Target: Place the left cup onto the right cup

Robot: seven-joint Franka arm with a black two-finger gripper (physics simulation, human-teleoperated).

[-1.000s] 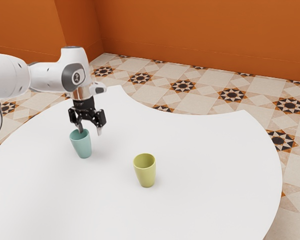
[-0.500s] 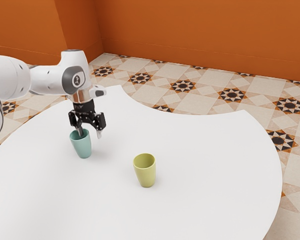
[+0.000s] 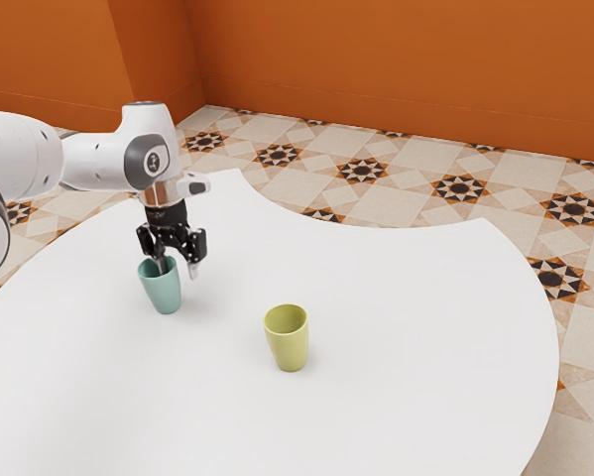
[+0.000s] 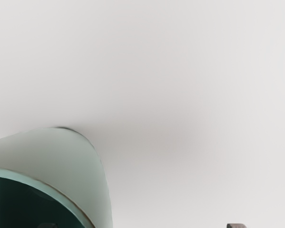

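On the exterior view's left side of the white table stands the teal cup (image 3: 163,293), upright. My gripper (image 3: 175,266) hangs at its rim, straddling the wall on the side toward the other cup: one finger dips inside the cup, the other is outside it. The fingers are open, with a gap left to the wall. In the wrist view the teal cup (image 4: 61,161) sits just under my hand, and the outer fingertip (image 4: 237,225) stands well apart from it. The yellow-green cup (image 3: 288,340) stands upright further to the exterior view's right, untouched.
The round white table (image 3: 406,327) extends far to the exterior view's right and front. Patterned floor tiles (image 3: 445,188) and orange walls lie beyond its far edge.
My gripper has sunk slightly onto the teal cup's rim, and its fingers have drawn closer together. Neither cup has moved.
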